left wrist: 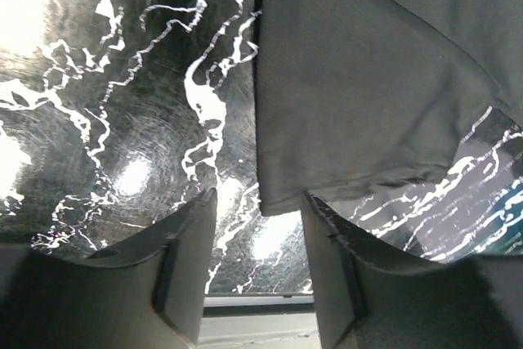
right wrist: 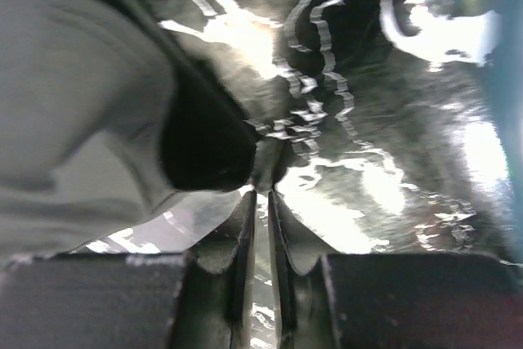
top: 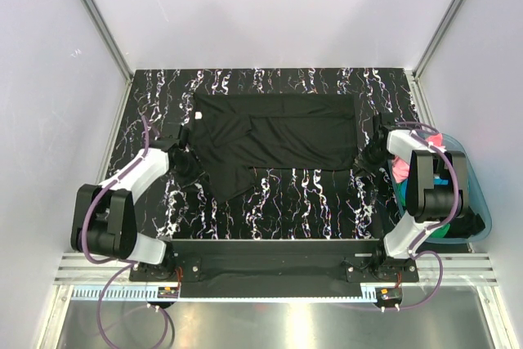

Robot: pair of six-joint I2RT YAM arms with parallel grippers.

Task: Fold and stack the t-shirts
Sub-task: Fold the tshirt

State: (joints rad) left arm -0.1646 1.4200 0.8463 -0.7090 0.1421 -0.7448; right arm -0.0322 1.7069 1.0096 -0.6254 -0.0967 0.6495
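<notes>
Your right pincer (right wrist: 261,191) pinches the edge of the black t-shirt (right wrist: 90,104) at its tips; your left pincer (left wrist: 257,199) stands spread, a shirt corner just ahead. Soft, light, limp cloth: take hold at corners.

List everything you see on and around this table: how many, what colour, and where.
black t-shirt: one, black, spread flat across the far middle of the table
bundled shirts: number unclear, pink, turquoise and green, inside the tub
tub: one, translucent teal, at the right beside the right arm
table: one, black with white marbling, under the shirt
left gripper: one, dark, open, at the black t-shirt's left edge
right gripper: one, dark, closed on the black t-shirt's right edge
</notes>
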